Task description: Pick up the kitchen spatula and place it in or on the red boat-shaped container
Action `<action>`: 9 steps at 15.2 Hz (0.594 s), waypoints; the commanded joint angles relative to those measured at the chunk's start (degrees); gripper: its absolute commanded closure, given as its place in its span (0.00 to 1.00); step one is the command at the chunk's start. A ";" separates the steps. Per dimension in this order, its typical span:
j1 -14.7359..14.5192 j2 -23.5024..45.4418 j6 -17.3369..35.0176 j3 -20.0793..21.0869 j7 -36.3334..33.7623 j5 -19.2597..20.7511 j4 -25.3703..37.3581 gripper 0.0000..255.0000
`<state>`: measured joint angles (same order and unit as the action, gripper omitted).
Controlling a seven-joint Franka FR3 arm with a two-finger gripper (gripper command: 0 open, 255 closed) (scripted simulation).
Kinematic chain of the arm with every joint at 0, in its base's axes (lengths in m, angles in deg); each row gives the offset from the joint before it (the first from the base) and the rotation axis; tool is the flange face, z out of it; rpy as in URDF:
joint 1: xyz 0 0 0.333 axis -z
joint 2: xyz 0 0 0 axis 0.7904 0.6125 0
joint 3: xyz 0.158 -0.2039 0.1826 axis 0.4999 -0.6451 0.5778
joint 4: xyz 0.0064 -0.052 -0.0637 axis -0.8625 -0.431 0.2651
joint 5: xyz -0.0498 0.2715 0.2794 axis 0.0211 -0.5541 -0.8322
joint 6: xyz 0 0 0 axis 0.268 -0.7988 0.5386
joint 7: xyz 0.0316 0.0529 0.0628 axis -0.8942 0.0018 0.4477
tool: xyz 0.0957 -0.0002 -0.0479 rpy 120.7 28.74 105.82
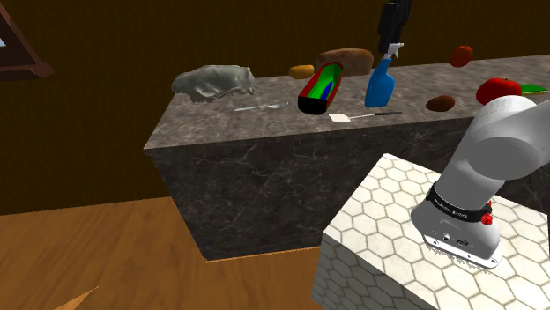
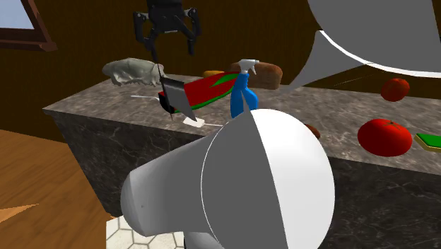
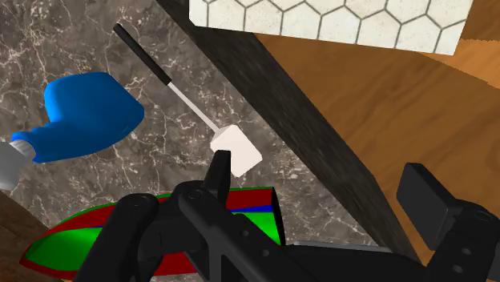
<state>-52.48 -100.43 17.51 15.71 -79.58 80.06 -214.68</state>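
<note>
While the gripper (image 2: 169, 44) hangs, fingers (image 3: 425, 200) apart, a dark marbled counter (image 1: 256, 185) stands on wood floor (image 1: 88, 255).

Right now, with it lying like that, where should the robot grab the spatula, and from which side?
Probably the black handle, from straight above, the open gripper closing across it. The spatula lies flat on the counter, so nothing can slip under it; its white blade is wide, thin and near the red container.

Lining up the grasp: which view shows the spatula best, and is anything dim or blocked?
Wrist view: spatula evenly lit, unobstructed. Shoulder view: dim, spatula distant. Second exterior view: the grey arm blocks much of the foreground, spatula blade just clear.
</note>
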 commanded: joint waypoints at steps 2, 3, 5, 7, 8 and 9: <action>-0.31 -0.36 1.36 -1.20 2.41 0.87 -1.72 0.00; -0.64 -0.61 2.75 -2.45 4.80 1.79 -3.36 0.00; -1.20 -0.81 5.62 -4.99 9.56 3.66 -6.37 0.00; -1.68 -0.57 8.64 -7.63 14.30 5.59 -9.04 0.00; -1.92 -0.27 10.20 -8.99 16.65 6.57 -10.24 0.00; -2.15 0.16 11.80 -10.38 18.99 7.56 -11.35 0.00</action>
<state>-54.37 -100.96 27.66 6.88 -63.32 86.53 -225.22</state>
